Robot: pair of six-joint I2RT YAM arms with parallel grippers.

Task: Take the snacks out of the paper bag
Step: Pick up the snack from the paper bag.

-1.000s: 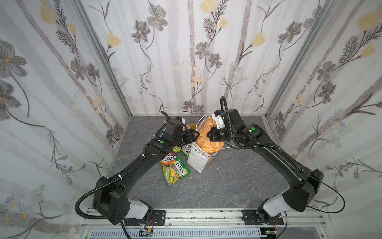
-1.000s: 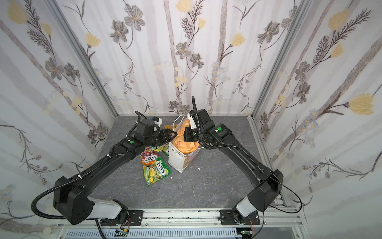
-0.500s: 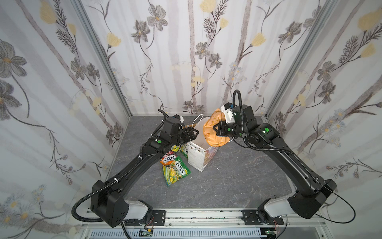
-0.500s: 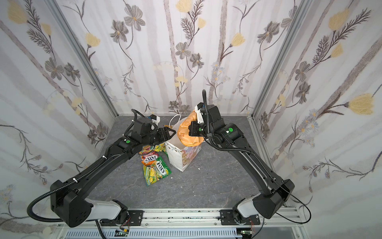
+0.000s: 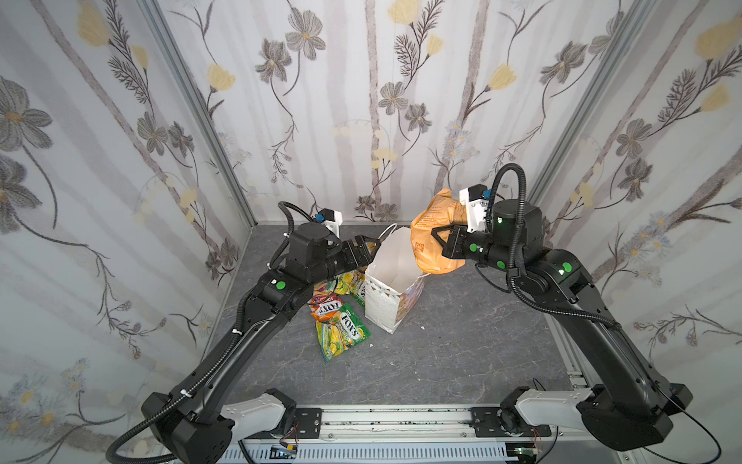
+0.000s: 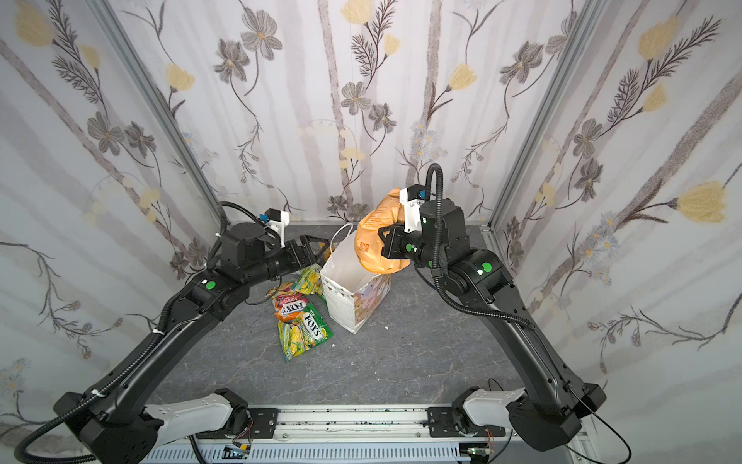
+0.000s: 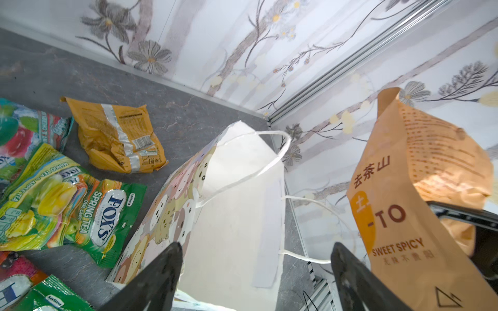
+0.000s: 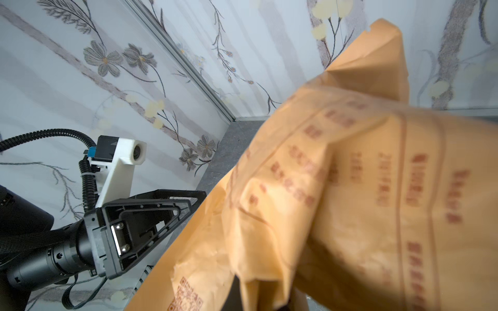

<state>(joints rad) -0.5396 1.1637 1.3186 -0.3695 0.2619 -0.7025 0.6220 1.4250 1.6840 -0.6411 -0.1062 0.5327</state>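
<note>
Paper bag (image 5: 379, 306): white; tiny dots and a triangle-bunting band under the rim on one face; pastel cartoon animals in pink, tan and cream on the adjoining face. Cord handles (image 7: 258, 161): white.
Orange-tan pouch (image 5: 425, 225): brown lettering, deeper orange panel.
Green-yellow FOX'S packet (image 5: 341, 333): white-and-blue logo.
Red-orange FOX'S packet (image 5: 324, 307): white logo.
Chip bag (image 7: 118, 134): yellow-orange, silver seam stripe.
Teal packet (image 7: 16, 134): red and green fruit print.
Tabletop (image 5: 461, 341): dark grey, pale marble veining.
Walls (image 5: 361, 100): white, mauve-grey stripes, grey and pale-yellow flowers.
</note>
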